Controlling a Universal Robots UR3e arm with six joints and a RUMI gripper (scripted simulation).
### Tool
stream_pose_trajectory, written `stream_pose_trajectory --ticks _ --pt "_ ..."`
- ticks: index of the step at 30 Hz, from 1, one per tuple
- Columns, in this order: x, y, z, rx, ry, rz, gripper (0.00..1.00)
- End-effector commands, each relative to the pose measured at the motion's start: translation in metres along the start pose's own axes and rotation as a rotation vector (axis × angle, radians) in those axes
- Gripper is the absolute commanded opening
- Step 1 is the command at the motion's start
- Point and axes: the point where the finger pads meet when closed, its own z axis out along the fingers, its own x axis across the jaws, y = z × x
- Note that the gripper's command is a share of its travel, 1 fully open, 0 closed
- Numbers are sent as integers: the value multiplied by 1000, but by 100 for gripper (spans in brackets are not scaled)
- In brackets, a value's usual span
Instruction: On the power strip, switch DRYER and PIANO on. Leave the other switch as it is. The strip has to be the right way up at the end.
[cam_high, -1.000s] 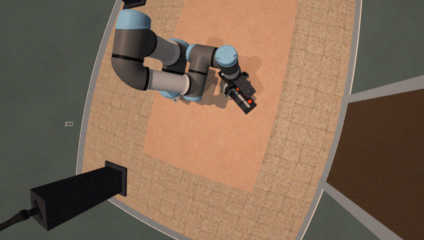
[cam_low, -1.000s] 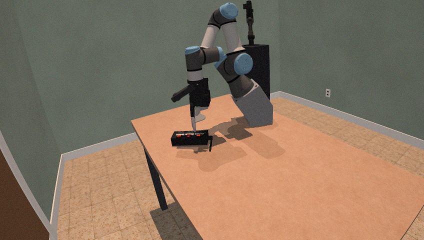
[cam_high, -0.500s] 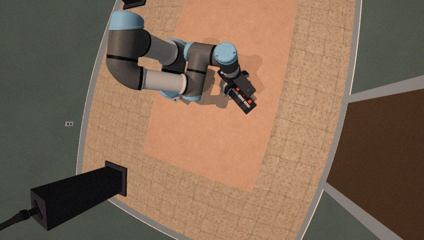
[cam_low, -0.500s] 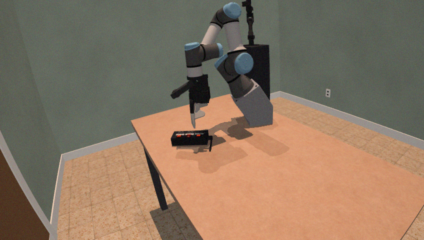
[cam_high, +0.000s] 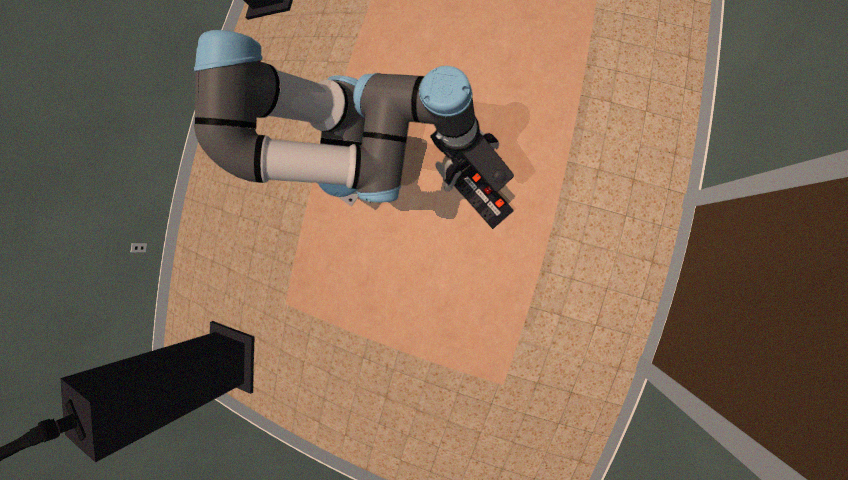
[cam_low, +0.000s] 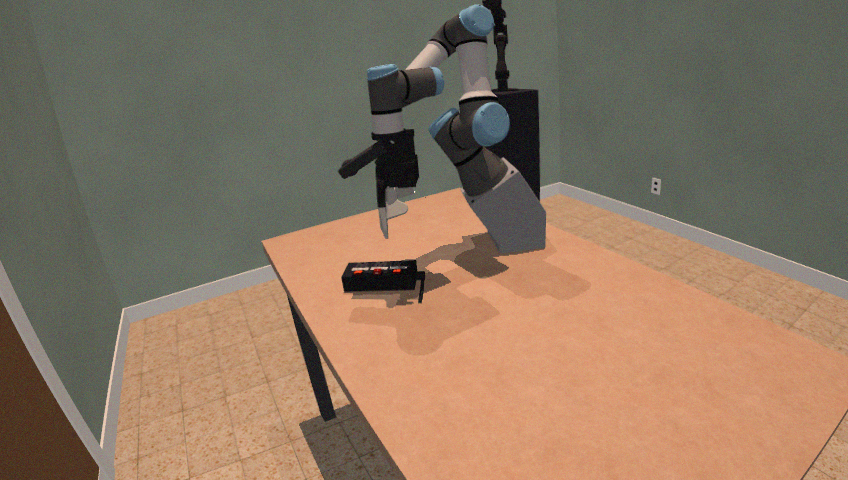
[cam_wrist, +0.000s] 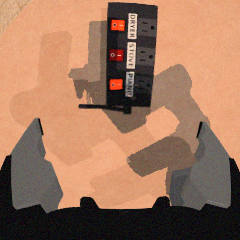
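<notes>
Black and face-up, the power strip (cam_wrist: 131, 55) lies flat on the desk (cam_low: 535, 356) near its edge, with the arm's hand (cam_wrist: 120, 165) raised well above it and touching nothing. You can see both fingers spread wide at the sides of the wrist view, with only bare desk and shadows between them, so the hand is empty. Look at the three rockers: the DRYER switch (cam_wrist: 117, 25) and the PIANO switch (cam_wrist: 116, 84) both show bright orange-red, while the STOVE switch (cam_wrist: 116, 55) between them is a darker red. I read that as DRYER and PIANO lit and on, STOVE left off, though you should treat colour as the only evidence. The strip's labels and sockets face upward, so it is the right way up. By my judgement the task looks complete; what remains for you is just keeping the hand away from the strip.
</notes>
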Motion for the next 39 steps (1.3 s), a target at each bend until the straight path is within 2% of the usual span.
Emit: stream_pose_trajectory --ticks 1,8,14,39 --pt "0 0 -15 -4 2 1 100" --pt "0 0 -34 -4 2 1 100" --pt "0 0 -42 -4 2 1 100" --pt "0 0 -44 -4 2 1 100"
